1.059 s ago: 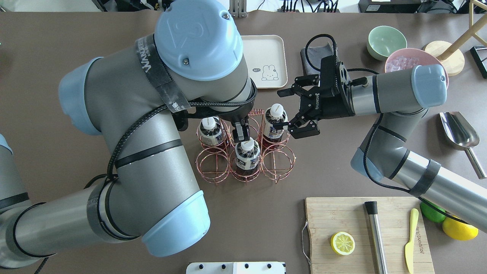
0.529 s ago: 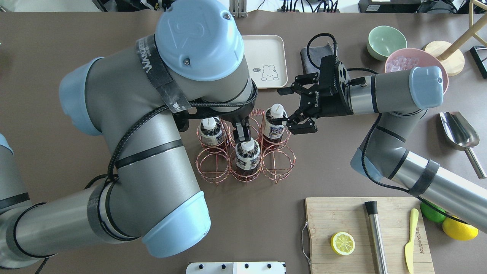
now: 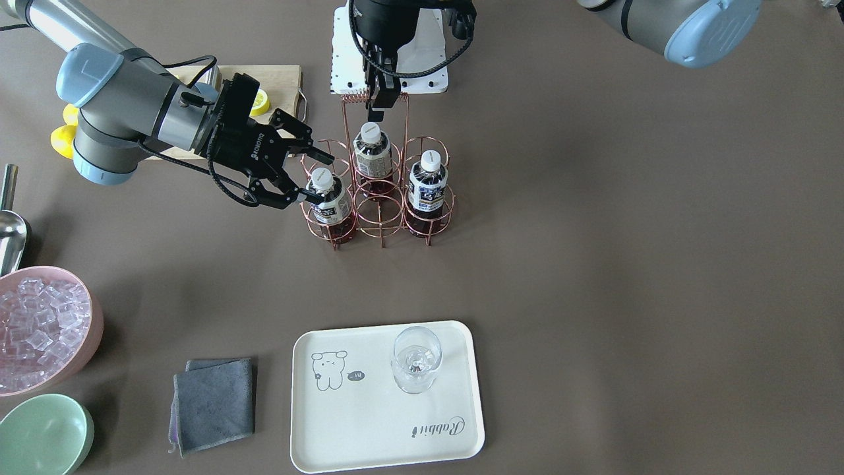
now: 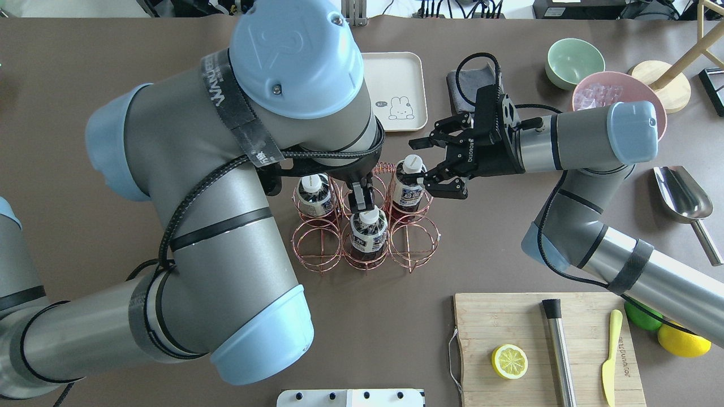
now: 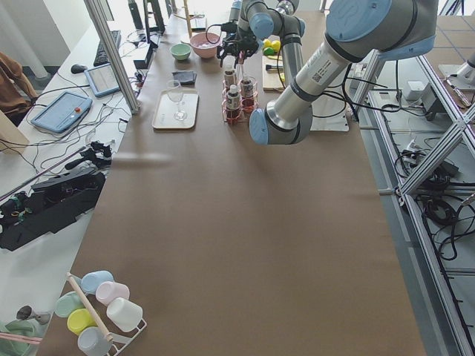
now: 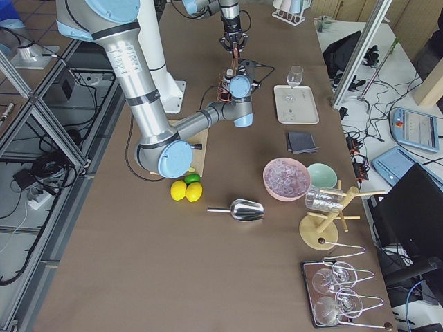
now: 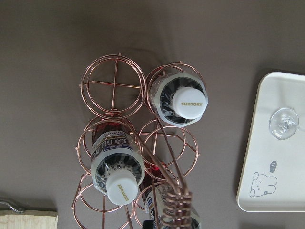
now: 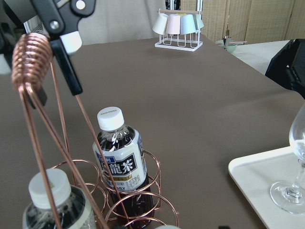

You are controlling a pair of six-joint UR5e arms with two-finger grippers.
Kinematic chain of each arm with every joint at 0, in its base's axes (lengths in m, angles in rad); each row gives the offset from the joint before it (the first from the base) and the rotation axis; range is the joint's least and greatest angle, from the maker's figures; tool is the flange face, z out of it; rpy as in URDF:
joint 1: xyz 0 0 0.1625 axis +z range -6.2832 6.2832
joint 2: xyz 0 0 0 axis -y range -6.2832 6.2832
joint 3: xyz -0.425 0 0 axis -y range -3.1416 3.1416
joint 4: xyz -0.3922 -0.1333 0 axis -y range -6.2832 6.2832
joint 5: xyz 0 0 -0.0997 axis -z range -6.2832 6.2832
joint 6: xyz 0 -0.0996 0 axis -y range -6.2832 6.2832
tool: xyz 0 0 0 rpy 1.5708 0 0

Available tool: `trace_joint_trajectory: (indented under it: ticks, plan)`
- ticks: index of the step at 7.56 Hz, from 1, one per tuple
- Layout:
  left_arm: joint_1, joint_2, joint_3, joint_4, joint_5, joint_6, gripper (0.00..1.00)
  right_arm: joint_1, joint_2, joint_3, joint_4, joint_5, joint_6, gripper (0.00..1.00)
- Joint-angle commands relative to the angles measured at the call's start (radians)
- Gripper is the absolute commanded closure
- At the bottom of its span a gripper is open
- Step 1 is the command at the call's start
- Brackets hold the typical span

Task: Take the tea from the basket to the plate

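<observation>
The copper wire basket (image 3: 369, 204) stands mid-table with three tea bottles in its cells. My right gripper (image 3: 315, 178) is open, its fingers on either side of the corner bottle (image 3: 328, 201), which also shows in the overhead view (image 4: 411, 189). One fingertip (image 4: 425, 182) is at the bottle, the other stands off it. My left gripper (image 3: 381, 105) is shut on the basket's coiled handle (image 8: 29, 62) from above. The other two bottles (image 3: 371, 155) (image 3: 428, 185) stand untouched. The cream plate (image 3: 369, 429) lies apart from the basket with a wine glass (image 3: 415, 359) on it.
A grey cloth (image 3: 212, 402), a pink bowl of ice (image 3: 39, 330) and a green bowl (image 3: 43, 435) lie beside the plate. A cutting board (image 4: 577, 316) with a lemon half, muddler and knife is at the front right. A metal scoop (image 4: 681, 195) lies to the right.
My right gripper has shifted slightly toward the corner bottle and its jaws have narrowed around it. The left arm and basket have not moved.
</observation>
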Motion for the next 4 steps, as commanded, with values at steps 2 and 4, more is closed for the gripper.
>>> trace_joint_trajectory:
  ticks: [2, 4]
  plan:
    - [0.0, -0.003, -0.009, 0.018, 0.0, 0.0, 1.0, 0.002, -0.008, 0.009, 0.002, 0.011, 0.055, 0.97]
    - [0.0, -0.001, -0.008, 0.02, 0.0, 0.0, 1.0, 0.004, -0.019, 0.034, -0.005, 0.011, 0.057, 1.0]
